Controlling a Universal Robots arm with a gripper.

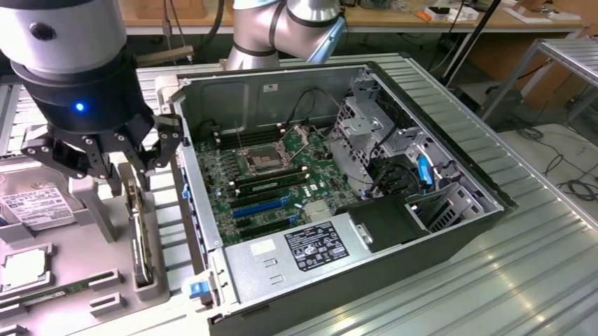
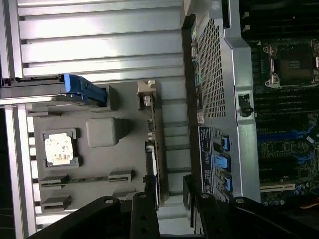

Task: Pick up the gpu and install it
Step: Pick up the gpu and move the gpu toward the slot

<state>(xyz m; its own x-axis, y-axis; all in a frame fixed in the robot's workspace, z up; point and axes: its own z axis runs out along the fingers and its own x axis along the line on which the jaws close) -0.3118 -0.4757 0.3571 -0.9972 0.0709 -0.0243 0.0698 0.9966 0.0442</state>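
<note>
Exterior view: elevated, angled down at middle range over the open computer case [image 1: 421, 273] and grey tray [image 1: 94, 238] on the counter [image 1: 523, 266]. Wrist view: close, looking straight down past the fingers [image 2: 144, 214]. Shared: the tray beneath the fingers, and the case and motherboard [image 1: 271, 175] beside them.

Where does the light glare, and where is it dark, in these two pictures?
Exterior view: light streaks white on the ribbed table, the computer case interior evenly lit. Wrist view: the table washes out nearly white, the motherboard lies dark, the tool is a black shape over the gpu.
</note>
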